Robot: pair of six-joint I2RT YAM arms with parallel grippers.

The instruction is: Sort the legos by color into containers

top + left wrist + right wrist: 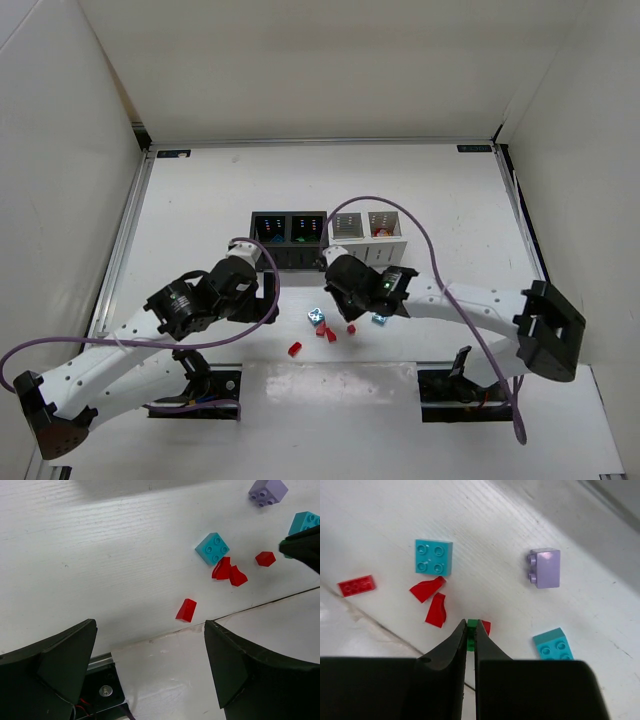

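The right gripper (471, 630) pinches a green lego (472, 624) beside a red lego (485, 626); the left gripper (150, 627) stands wide open.

The desk (200, 200) is white. Tall white walls (300, 60) stand around it. A thin dark line (260, 604) runs across the desk.

The top camera looks down from high up and far back, seeing the whole table (200, 200), so the bricks (318, 316) look tiny there. Both wrist cameras hang low and close, looking down, maybe a bit tilted, and both see the same blue brick (434, 557), purple brick (268, 491) and red bits (426, 590).
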